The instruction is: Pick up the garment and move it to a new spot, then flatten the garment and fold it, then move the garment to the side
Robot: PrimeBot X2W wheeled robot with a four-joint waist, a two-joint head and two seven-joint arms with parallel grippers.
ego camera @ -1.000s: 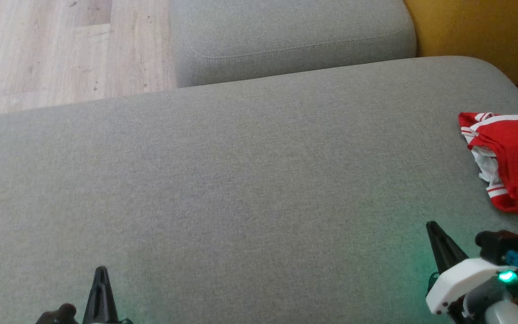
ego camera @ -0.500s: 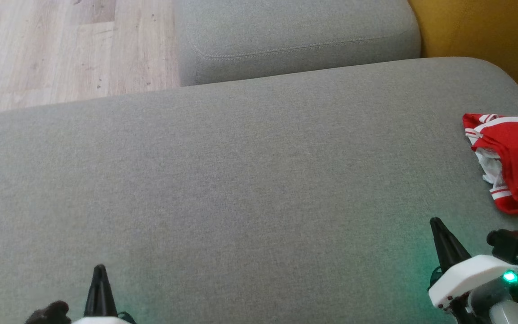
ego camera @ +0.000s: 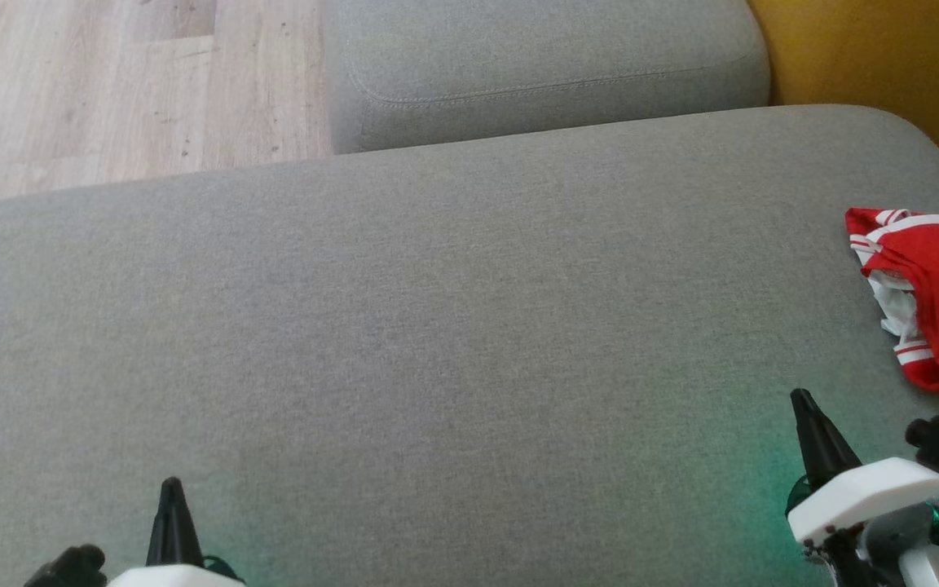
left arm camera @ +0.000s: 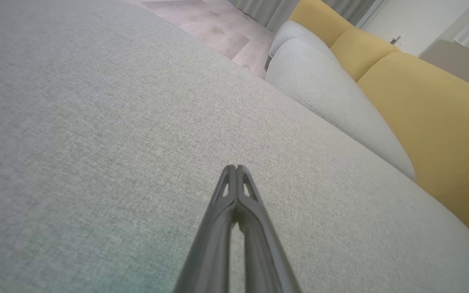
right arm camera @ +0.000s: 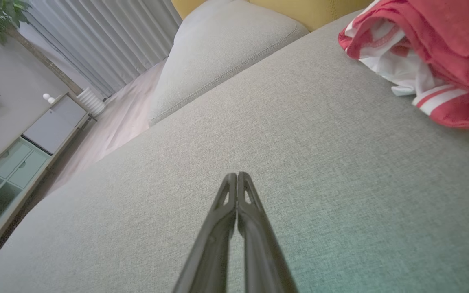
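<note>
Garment [ego camera: 938, 293], red with white stripes and white lining, is lying bunched at 3 o'clock on the grey seat cushion [ego camera: 437, 326], running off the head view's edge. Nothing is gripping it.

Left gripper [ego camera: 169, 489] is hovering over the cushion at 7 o'clock. Right gripper [ego camera: 801, 399] is hovering at 5 o'clock, near the cloth but apart from it. Both are showing fingers pressed together, clamping nothing.

Progress, as a judgement: the cloth is sitting off to the side, but rumpled, not in a flat fold. That is fitting either a heap awaiting pickup or a loose fold already set aside.

Containers: a cabinet [right arm camera: 10, 167] with glass-fronted compartments is standing at 9 o'clock in the right wrist view, its contents too blurred to tell.
</note>
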